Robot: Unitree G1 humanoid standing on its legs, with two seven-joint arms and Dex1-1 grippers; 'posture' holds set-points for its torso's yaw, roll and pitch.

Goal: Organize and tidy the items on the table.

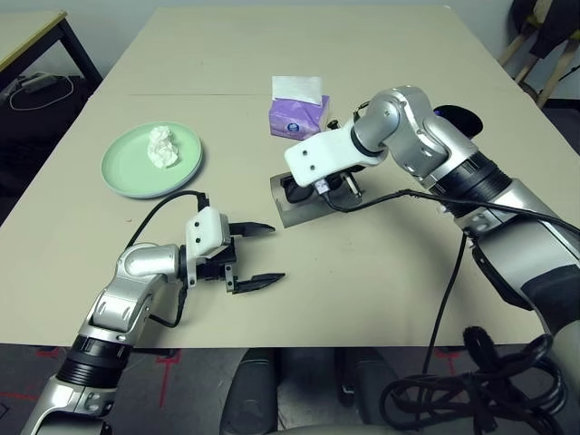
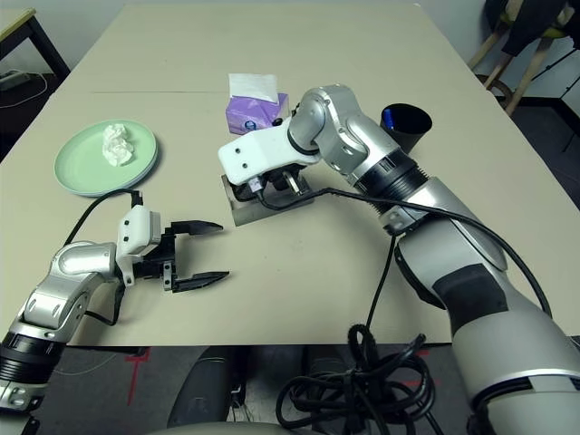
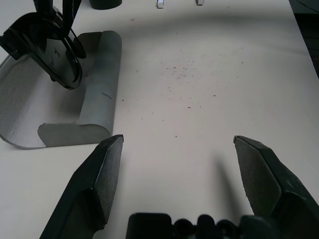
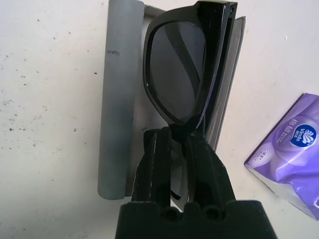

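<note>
Left eye view: R gripper (image 4: 177, 144) sits mid-frame, fingers pinched on the black sunglasses (image 4: 182, 69), held folded right over the open grey glasses case (image 1: 304, 204). In the right wrist view the lens hangs over the case's trough, frame edge close to the case's raised lid; can't tell if glasses touch the lining yet. Purple tissue box (image 1: 299, 109) sits just above the case in frame, near but apart.

L gripper (image 1: 249, 254) is lower left-centre, fingers spread wide, nothing between them, just above the table (image 1: 381, 299) near its front edge. Left wrist view shows bare tabletop between its fingers (image 3: 99, 184), with case and glasses farther off.

Pale green plate (image 1: 127, 172) lies at left of frame, close to the table's left edge, white tissue wad (image 1: 163, 145) on it. Black cup (image 2: 406, 122) stands at upper right in the right eye view, just behind the R forearm, something blue inside it.

Open room: whole upper part of table, lower centre under the R arm. Smaller desk (image 1: 36, 27) at upper left corner, well apart.
</note>
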